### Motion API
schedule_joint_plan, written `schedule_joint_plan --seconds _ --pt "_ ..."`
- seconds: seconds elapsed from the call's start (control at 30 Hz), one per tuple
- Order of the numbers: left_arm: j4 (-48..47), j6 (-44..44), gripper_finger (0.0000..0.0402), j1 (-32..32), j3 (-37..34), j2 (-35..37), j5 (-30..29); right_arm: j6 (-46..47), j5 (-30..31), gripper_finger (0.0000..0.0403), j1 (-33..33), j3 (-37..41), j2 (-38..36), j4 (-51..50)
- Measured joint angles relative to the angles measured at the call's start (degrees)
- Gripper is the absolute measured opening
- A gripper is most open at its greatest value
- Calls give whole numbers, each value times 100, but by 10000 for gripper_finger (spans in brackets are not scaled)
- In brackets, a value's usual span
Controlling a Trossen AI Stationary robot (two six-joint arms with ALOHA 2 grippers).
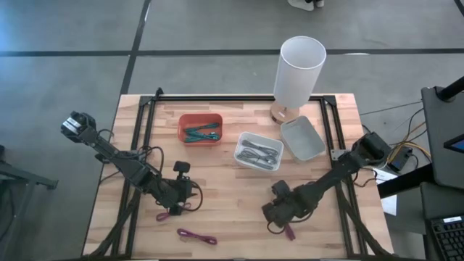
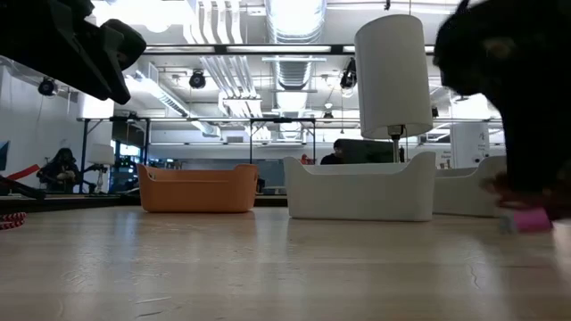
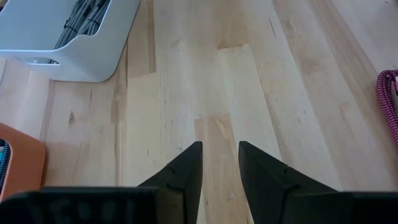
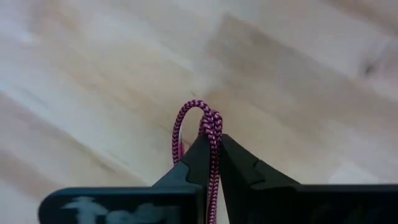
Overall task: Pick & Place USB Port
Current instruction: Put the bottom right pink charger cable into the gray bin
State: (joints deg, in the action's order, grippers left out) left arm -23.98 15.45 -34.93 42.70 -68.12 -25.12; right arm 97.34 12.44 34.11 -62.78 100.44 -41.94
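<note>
Three pink braided USB cables show. One (image 1: pixel 288 232) sits at my right gripper (image 1: pixel 279 212), which is shut on it near the table's near edge. A second (image 1: pixel 171 212) lies on the wood just near of my left gripper (image 1: pixel 181 194). The third (image 1: pixel 197 236) lies farther toward the near edge. My left gripper (image 3: pixel 221 149) is open over bare wood with nothing between its fingers; a pink cable (image 3: pixel 388 99) shows at the edge of its wrist view. My right gripper (image 4: pixel 211 140) pinches the pink cable between its two fingers, just behind a looped bend (image 4: pixel 194 115) that sticks out past the fingertips. The fingers slant down from the table's right side. The rest of the cable (image 1: pixel 288 232) trails behind the gripper, low over the wood (image 2: pixel 531 221).
An orange bin with teal cables (image 1: pixel 200 128), a white bin with grey cables (image 1: pixel 258 151) and another white bin (image 1: pixel 302 138) stand at mid-table. A white lamp (image 1: pixel 297 72) stands at the far edge. Bare wood (image 1: pixel 232 196) lies between the grippers.
</note>
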Motion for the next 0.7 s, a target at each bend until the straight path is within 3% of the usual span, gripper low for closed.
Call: schedule_joint_plan --seconds 0.1,0.4,0.7 --pt "5 1 115 1 -2 -1 0 -427 547 17 0 0 -357 -56" --pt "41 -3 115 1 -4 -2 0 -1770 2993 16 -64 -46 -1709 -959" --pt "47 -3 115 1 -4 -2 0 -3823 3944 16 -532 -40 -2782 -1025"
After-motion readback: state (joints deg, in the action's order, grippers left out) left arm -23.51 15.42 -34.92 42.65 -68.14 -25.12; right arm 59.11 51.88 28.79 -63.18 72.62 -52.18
